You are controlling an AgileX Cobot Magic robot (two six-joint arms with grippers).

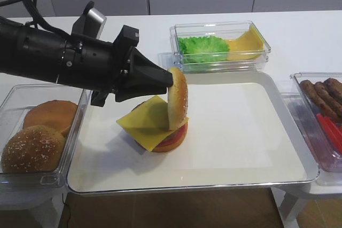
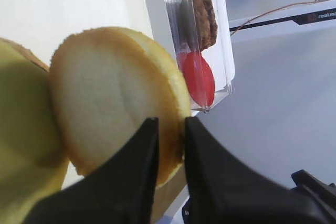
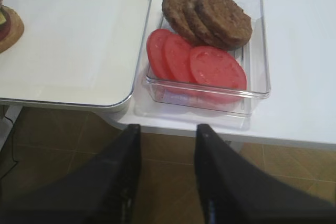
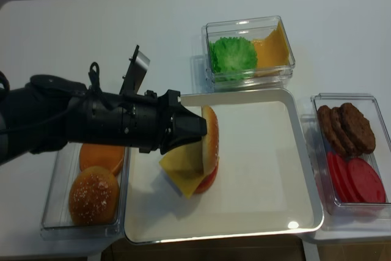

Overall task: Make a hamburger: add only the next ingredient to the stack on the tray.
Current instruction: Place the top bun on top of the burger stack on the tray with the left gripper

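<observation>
- The tray [image 1: 251, 153], silver-rimmed and lined in white, fills the middle of the overhead view; most of its right half is bare paper.
- The left arm [image 1: 48, 57], black and bulky, reaches in from the left edge of the frame toward the tray's centre.
- A clear tub [image 1: 16, 180] at the lower left holds a seeded bun [image 1: 32, 148] in front and a smooth brown bun [image 1: 51, 116] behind it.
- Another tub [image 4: 366, 105] at the right edge holds dark patties [image 4: 348, 126] above red tomato slices [image 4: 357, 178].
- A third tub [image 1: 262, 60] at the top centre holds green lettuce [image 1: 203, 46] on the left and a curved yellow cheese slice [image 1: 246, 41] on the right.
- The stack [image 1: 165, 137] sits left of centre on the tray: tan bottom bun, a red tomato edge, and square yellow cheese overhanging toward the left.
- The top bun half [image 1: 178, 97] stands on edge atop the stack, dome facing right, pale cut face toward the arm; its lower edge touches the cheese.
- The left gripper [image 2: 170, 135] has its two black fingers pinched on the bun's rim, one either side, in the wrist view.
- The right gripper [image 3: 168, 145] hangs below the table edge at the bottom of its own view, fingers apart with nothing between them.
</observation>
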